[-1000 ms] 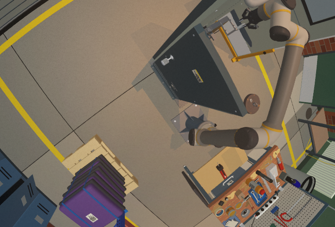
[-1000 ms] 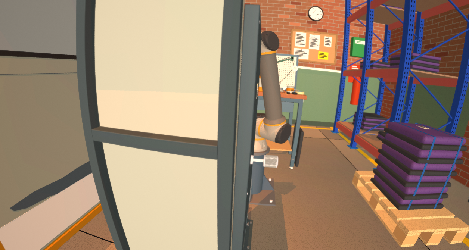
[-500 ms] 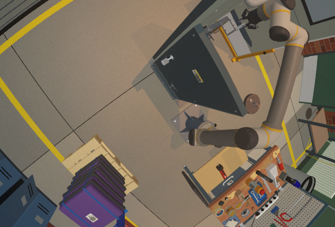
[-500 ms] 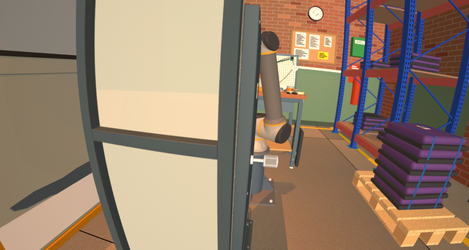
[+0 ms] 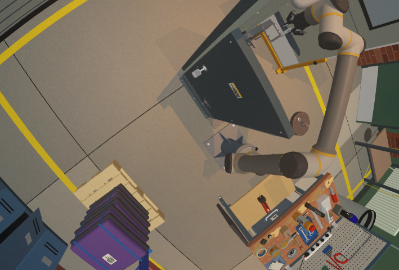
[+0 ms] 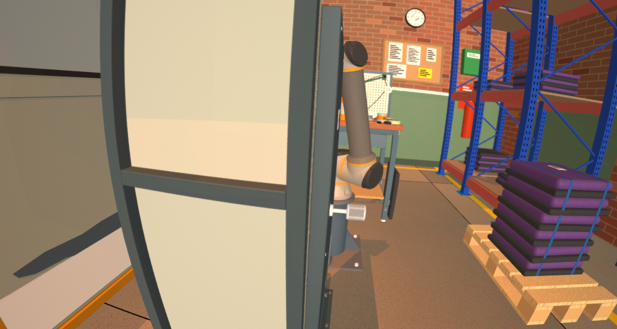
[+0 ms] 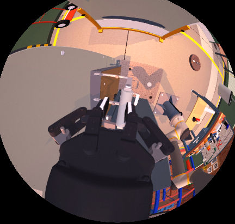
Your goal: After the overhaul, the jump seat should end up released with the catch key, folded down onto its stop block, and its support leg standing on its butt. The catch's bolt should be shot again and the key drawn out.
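At the far end of the dark bulkhead panel (image 5: 238, 86) the grey jump seat (image 5: 278, 41) juts out from the wall, with an orange frame (image 5: 289, 63) beneath it. My gripper (image 5: 290, 24) is at the seat's outer edge, partly open, and grips nothing. In the wrist camera a grey cylindrical support leg (image 7: 122, 108) runs between my fingers (image 7: 117, 104), and I cannot tell its butt's footing. A knurled silver catch key (image 5: 198, 72) sticks out of the panel near its opposite end, also seen from the second side camera (image 6: 351, 211).
An open drawer cabinet (image 5: 263, 203) holding a red tool stands near the arm's base (image 5: 235, 149). A round brown disc (image 5: 300, 123) lies on the floor by the panel. The workbench pegboard (image 5: 298, 226) and a pallet of purple cushions (image 5: 117, 223) sit farther off.
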Controlling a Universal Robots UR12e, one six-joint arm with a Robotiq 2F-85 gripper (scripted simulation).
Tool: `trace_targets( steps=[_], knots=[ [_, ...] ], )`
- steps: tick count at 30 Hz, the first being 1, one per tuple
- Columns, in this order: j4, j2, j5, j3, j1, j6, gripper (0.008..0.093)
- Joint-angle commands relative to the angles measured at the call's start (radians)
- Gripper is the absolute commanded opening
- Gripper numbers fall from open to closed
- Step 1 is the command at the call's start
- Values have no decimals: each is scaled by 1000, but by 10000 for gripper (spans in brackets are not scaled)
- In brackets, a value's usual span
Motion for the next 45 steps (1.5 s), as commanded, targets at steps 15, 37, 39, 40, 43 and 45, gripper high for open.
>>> trace_targets(
  steps=[15,37,39,40,43,45],
  knots=[
    [-24,-4,0,25,0,0,380],
    [-30,-4,0,32,0,0,380],
    [-30,-4,0,32,0,0,365],
    [-30,-4,0,32,0,0,345],
    [-30,-4,0,32,0,0,285],
    [-30,-4,0,32,0,0,245]
  ],
)
